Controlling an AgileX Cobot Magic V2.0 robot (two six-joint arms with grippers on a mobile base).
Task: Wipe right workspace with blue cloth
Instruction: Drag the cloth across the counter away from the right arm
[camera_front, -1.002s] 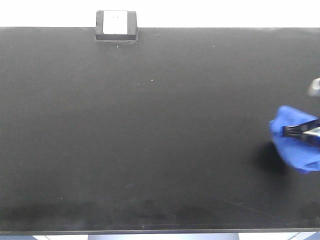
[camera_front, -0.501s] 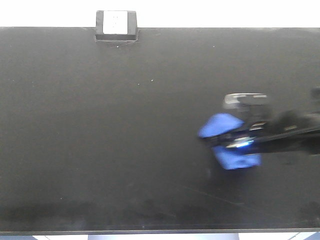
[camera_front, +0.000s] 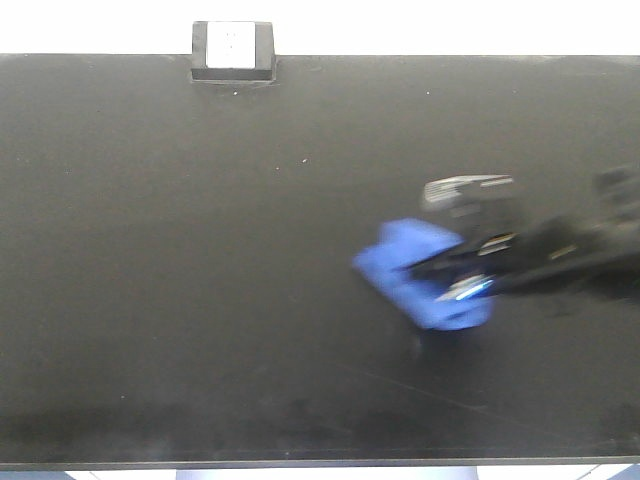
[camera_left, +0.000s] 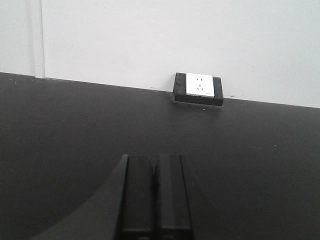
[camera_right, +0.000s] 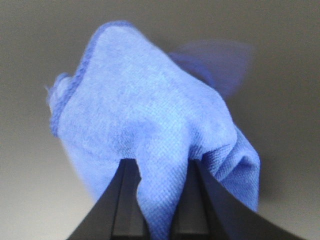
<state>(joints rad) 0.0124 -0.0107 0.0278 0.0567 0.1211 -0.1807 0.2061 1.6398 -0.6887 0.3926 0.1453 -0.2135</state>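
The blue cloth (camera_front: 425, 277) lies bunched on the black table (camera_front: 200, 250), right of its middle. My right gripper (camera_front: 440, 275) reaches in from the right edge, blurred by motion, and is shut on the cloth. In the right wrist view the cloth (camera_right: 150, 120) fills the frame ahead of the gripper (camera_right: 159, 167), pinched between the two black fingers (camera_right: 127, 195). My left gripper (camera_left: 155, 165) shows only in the left wrist view, shut and empty over bare table.
A black and white socket box (camera_front: 232, 50) sits at the table's far edge, left of centre, also in the left wrist view (camera_left: 199, 88). A white wall (camera_left: 150, 35) stands behind the table. The table's front edge (camera_front: 320, 463) runs along the bottom.
My right gripper has dragged the blue cloth leftward across the table, from the right edge to right of the middle. The left gripper shows no change.
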